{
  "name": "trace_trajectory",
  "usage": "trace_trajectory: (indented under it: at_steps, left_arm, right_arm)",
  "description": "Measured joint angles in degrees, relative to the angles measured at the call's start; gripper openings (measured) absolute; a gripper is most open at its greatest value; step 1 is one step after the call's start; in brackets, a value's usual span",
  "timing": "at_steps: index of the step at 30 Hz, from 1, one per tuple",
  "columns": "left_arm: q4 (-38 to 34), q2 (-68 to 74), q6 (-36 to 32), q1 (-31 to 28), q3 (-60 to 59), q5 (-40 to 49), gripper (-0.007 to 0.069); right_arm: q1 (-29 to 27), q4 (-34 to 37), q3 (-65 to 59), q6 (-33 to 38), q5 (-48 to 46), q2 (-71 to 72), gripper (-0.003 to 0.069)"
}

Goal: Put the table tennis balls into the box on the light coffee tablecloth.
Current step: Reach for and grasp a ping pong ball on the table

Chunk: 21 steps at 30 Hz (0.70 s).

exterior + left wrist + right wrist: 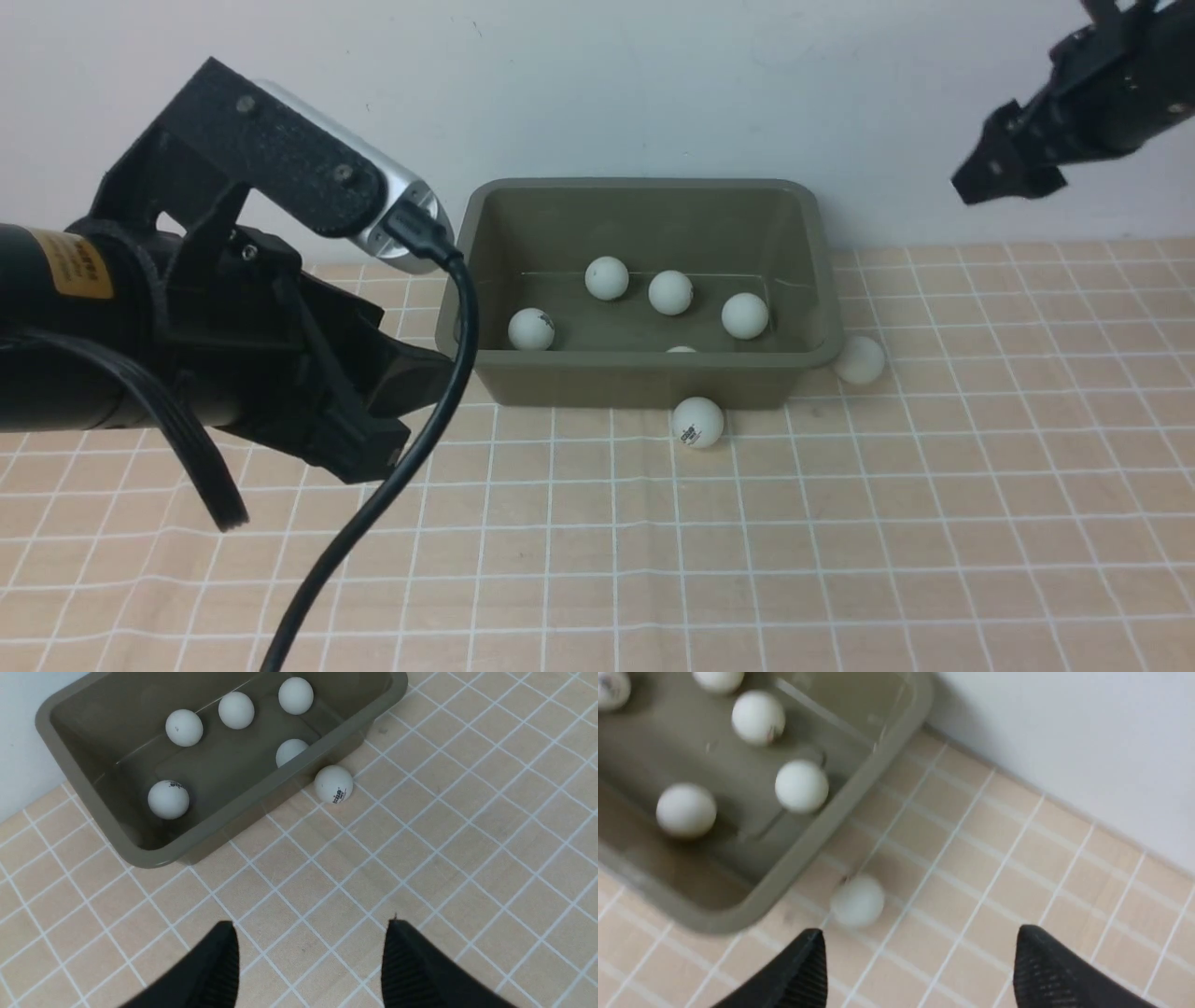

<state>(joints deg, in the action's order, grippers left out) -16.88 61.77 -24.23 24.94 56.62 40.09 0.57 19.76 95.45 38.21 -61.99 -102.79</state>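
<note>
The box (597,381) sits on the light coffee tablecloth (840,523), mouth up, long axis running left-right along the white wall (653,84) behind it. Its near-left corner is hidden by the left arm (187,355). Five table tennis balls (670,292) lie inside, one showing only as a sliver above the near side. The sixth ball (697,422), print facing forward, rests on the cloth touching the box's near side. The seventh ball (859,359) is blurred, just beside the near-right corner; contact can't be told. Left fingers (219,966) are wide apart and empty over the cloth, near-left of the box. Right fingers (803,970) are wide apart and empty, raised at right, the arm cut off by the frame.
</note>
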Motion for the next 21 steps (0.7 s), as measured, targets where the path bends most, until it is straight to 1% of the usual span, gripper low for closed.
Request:
trace_trajectory:
  at_steps: [4,6,10,13,16,21]
  left_arm:
    - [0.0,0.0,-0.7,0.0,0.0,0.1,0.034]
    - [0.0,0.0,-0.9,0.0,0.0,0.3,0.034]
    - [0.0,0.0,-1.1,0.0,0.0,0.4,0.034]
    - [0.0,0.0,-1.1,0.0,0.0,0.4,0.034]
    - [0.0,0.0,-1.1,0.0,0.0,0.4,0.034]
    - [0.0,0.0,-1.2,0.0,0.0,1.0,0.034]
  right_arm:
    - [-0.5,1.5,0.0,5.8,-6.9,0.0,0.048]
    - [-0.5,1.5,0.0,9.4,-8.6,0.0,0.048]
    - [-0.5,1.5,0.0,17.0,-9.2,-0.1,0.048]
    - [-0.5,1.5,0.0,20.1,-8.9,-1.2,0.0475]
    - [-0.5,2.2,0.0,20.6,-7.2,-3.2,0.0471]
    - [-0.5,5.2,0.0,19.1,-5.1,-7.1,0.047]
